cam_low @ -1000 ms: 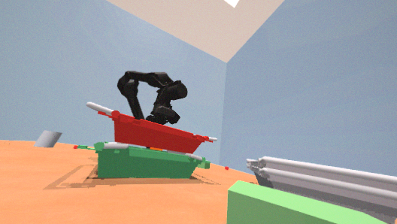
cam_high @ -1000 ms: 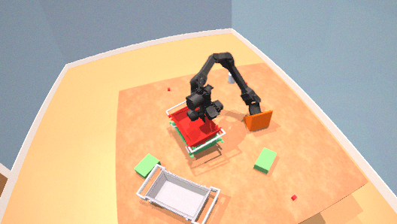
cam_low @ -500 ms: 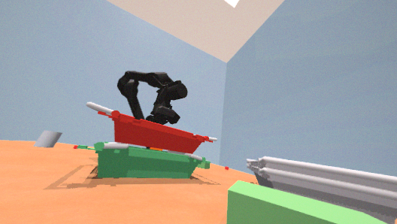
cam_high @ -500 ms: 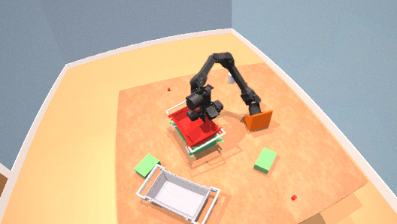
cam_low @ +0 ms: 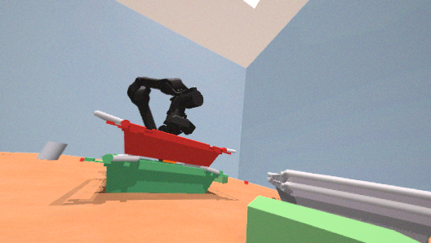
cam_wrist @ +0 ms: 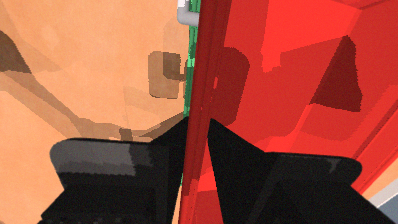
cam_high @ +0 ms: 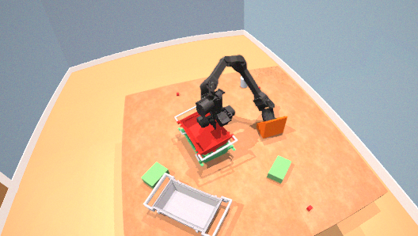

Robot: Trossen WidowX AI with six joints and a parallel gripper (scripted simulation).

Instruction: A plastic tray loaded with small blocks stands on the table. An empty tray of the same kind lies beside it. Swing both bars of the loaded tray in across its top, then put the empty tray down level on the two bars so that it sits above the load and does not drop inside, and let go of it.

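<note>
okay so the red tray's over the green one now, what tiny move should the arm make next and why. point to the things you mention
I'd probably lower the higher end of the red tray (cam_high: 203,132) (cam_low: 169,147) (cam_wrist: 295,120) until it lies level, before letting go: the end effector (cam_high: 215,127) (cam_wrist: 199,122) grips its rim, and it slants above the green tray (cam_high: 217,155) (cam_low: 159,177).

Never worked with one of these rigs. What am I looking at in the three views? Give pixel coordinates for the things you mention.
One black six-joint arm with a two-fingered gripper (cam_wrist: 199,122). The top view looks down on the table, the exterior view sits low at table height, and the wrist view looks past the fingers. The gripper is shut on one side wall of a red tray (cam_high: 206,132) (cam_low: 167,146) (cam_wrist: 300,120), held tilted over a green tray (cam_high: 217,155) (cam_low: 157,179). Around them lie a grey tray (cam_high: 188,205) (cam_low: 355,204), two light green blocks (cam_high: 279,169) and some tiny red cubes (cam_high: 309,207). An orange panel (cam_high: 273,127) stands by the arm's foot.
</note>
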